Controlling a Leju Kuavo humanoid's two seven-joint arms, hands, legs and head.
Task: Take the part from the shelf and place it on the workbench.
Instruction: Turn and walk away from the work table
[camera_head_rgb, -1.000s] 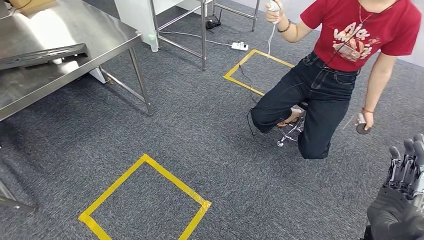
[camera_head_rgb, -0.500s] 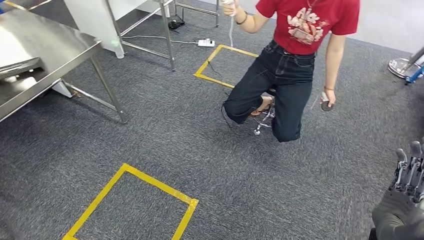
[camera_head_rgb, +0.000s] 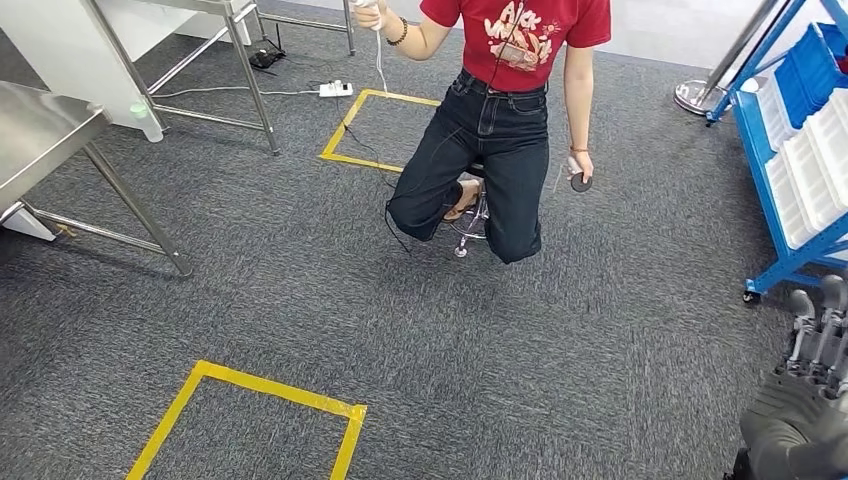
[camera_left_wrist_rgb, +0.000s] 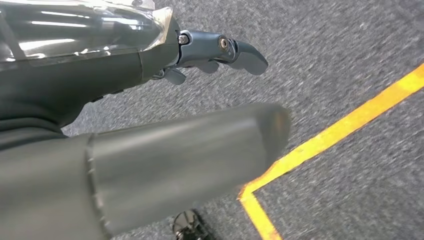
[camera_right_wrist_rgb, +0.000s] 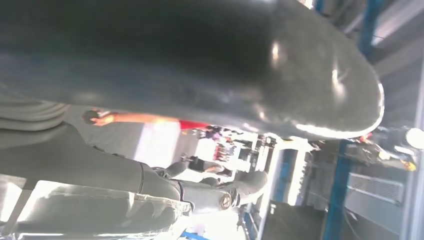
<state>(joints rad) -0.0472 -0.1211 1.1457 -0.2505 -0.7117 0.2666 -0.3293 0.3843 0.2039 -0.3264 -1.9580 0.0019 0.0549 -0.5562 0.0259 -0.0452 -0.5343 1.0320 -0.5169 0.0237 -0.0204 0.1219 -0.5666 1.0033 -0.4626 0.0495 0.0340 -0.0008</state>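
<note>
Stage: early, by my reading; nothing is carried and nothing has been set on the tabletop (camera_head_rgb: 40, 130) that I can see.
Right hand: the right hand (camera_head_rgb: 812, 380) is held up with its fingers straight and apart, released, nothing in it; the right wrist view agrees.
Left hand: the left hand (camera_left_wrist_rgb: 200, 55) hangs above the carpet (camera_head_rgb: 300, 300), its fingers extended with nothing between them.
Shelf: the blue shelf (camera_head_rgb: 790, 150), with white and blue bins, stands ahead of the right hand and a little to its outer side, near it.
Part: not distinguishable; if it lies in one of the shelf's bins, they are too small and edge-on to tell.
Left to do: reach the shelf, pick out the part, grasp it, carry it to the tabletop, well apart from the shelf on the far side of the left hand, and set it down.
In the way: a person (camera_head_rgb: 500, 120) seated on a stool (camera_head_rgb: 468, 225) sits ahead, between shelf and tabletop, holding a cabled device, so the carry path likely has to skirt them.
Floor: yellow tape squares (camera_head_rgb: 250, 420) and a power strip (camera_head_rgb: 335, 89) with its cable, the latter beyond the person.
</note>
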